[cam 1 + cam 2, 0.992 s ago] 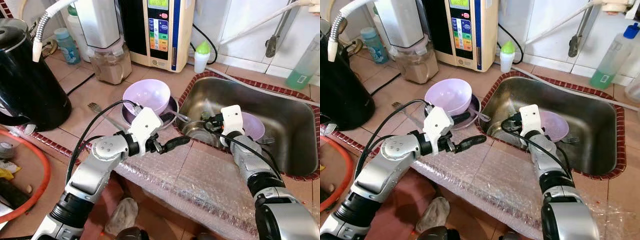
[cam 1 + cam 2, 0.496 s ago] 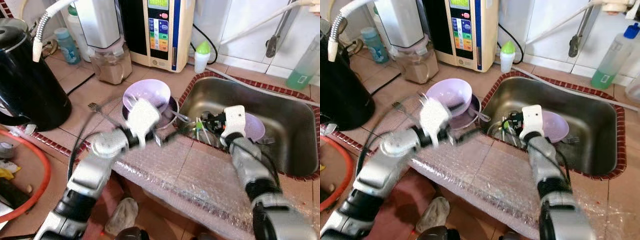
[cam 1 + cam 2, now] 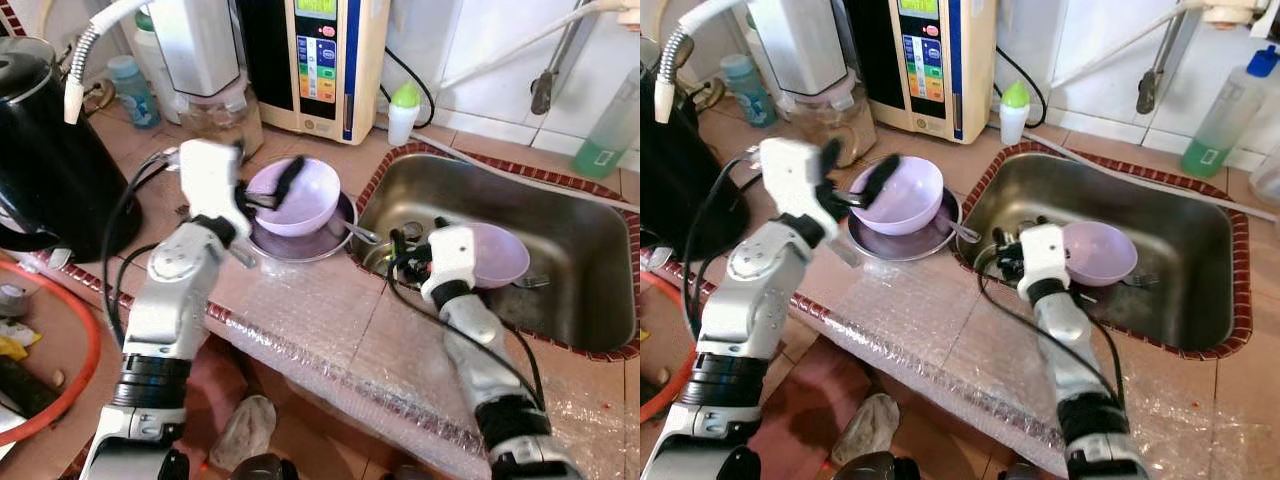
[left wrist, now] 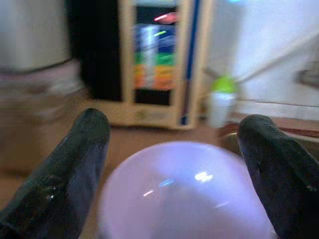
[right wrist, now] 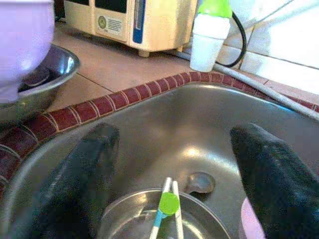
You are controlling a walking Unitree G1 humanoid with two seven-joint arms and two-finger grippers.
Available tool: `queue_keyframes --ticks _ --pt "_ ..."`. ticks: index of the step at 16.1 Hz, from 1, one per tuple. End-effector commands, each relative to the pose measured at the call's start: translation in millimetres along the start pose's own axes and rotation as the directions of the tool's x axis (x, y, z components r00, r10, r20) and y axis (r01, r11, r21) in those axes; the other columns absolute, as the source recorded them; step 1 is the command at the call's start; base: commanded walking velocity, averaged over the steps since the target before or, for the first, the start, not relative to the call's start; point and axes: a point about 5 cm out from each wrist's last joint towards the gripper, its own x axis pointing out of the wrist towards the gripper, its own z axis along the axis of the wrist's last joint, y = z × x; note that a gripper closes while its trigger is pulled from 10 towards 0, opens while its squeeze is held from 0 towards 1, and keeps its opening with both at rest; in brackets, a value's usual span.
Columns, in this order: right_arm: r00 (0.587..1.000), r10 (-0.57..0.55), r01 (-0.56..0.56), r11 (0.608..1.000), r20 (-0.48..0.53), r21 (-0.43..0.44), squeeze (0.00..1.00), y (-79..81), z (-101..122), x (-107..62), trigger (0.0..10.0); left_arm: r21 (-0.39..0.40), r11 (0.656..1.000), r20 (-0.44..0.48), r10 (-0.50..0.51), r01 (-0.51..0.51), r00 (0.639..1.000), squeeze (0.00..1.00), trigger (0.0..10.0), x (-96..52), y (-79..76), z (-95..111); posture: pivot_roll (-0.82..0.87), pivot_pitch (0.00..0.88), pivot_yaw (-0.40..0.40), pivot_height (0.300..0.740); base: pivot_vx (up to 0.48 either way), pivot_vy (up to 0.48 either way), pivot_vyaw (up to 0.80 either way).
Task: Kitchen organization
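A purple bowl sits in a steel dish on the tiled counter, left of the sink. My left gripper hovers over this bowl, open, one finger on each side of it; the left wrist view shows the bowl below the spread fingers. Down in the sink my right gripper stands open and holds nothing. It is over a small steel bowl holding green-tipped utensils. A second purple bowl lies in the sink just right of it.
A black kettle stands at the counter's left. A blender jar, a water machine and a small green-capped bottle line the back. Bubble wrap covers the counter's front edge. A green soap bottle stands behind the sink.
My left gripper swung from the counter's front edge up and back to the purple bowl on the counter. My right gripper shifted slightly left inside the sink and is now open.
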Motion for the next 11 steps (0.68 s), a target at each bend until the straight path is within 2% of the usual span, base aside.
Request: queue_keyframes --ticks 1,2,3,5,8,9,11 --pt "0.998 0.022 -0.023 0.999 0.051 0.027 1.0 4.1 12 0.0 10.0 -0.029 0.993 -0.043 0.11 -0.111 0.993 1.0 10.0 0.4 18.3 -4 -0.03 0.0 0.078 0.74 0.0 0.0 0.0" --pt "0.997 0.042 -0.044 0.999 0.065 0.031 0.73 7.0 15 -0.9 10.0 -0.044 0.99 -0.06 0.13 -0.132 0.99 1.0 10.0 0.5 22.2 -6 -0.03 0.0 0.078 0.74 0.0 0.0 0.0" --pt "0.992 0.07 -0.074 0.996 0.107 0.042 0.0 12.5 22 -3.7 10.0 -0.072 0.982 -0.084 0.17 -0.176 0.982 1.0 10.0 1.3 29.6 -7 -0.04 0.0 0.077 0.74 0.0 0.0 0.0" --pt "0.985 0.071 -0.078 0.996 0.155 0.044 0.0 15.1 32 -6.4 10.0 -0.116 0.964 -0.125 0.226 -0.24 0.966 1.0 10.0 2.0 38.6 -12 -0.04 0.0 0.077 0.74 0.0 0.0 0.0" --pt "0.976 0.05 -0.055 0.998 0.211 0.017 0.0 14.0 47 -4.9 10.0 -0.169 0.954 -0.173 0.218 -0.247 0.96 1.0 10.0 4.3 38.6 -17 -0.04 0.004 0.078 0.74 0.0 0.0 0.0" --pt "0.974 0.049 -0.051 0.999 0.223 0.005 0.0 13.3 53 -4.0 10.0 -0.206 0.955 -0.201 0.172 -0.213 0.964 0.0 10.0 8.6 31.2 -19 -0.04 0.006 0.08 0.74 0.0 0.0 0.0" --pt "0.971 0.059 -0.063 0.998 0.231 0.006 0.0 14.5 57 -4.9 10.0 -0.26 0.949 -0.228 0.119 -0.178 0.966 0.0 10.0 12.5 20.9 -21 -0.04 0.006 0.083 0.74 0.0 0.0 0.0"
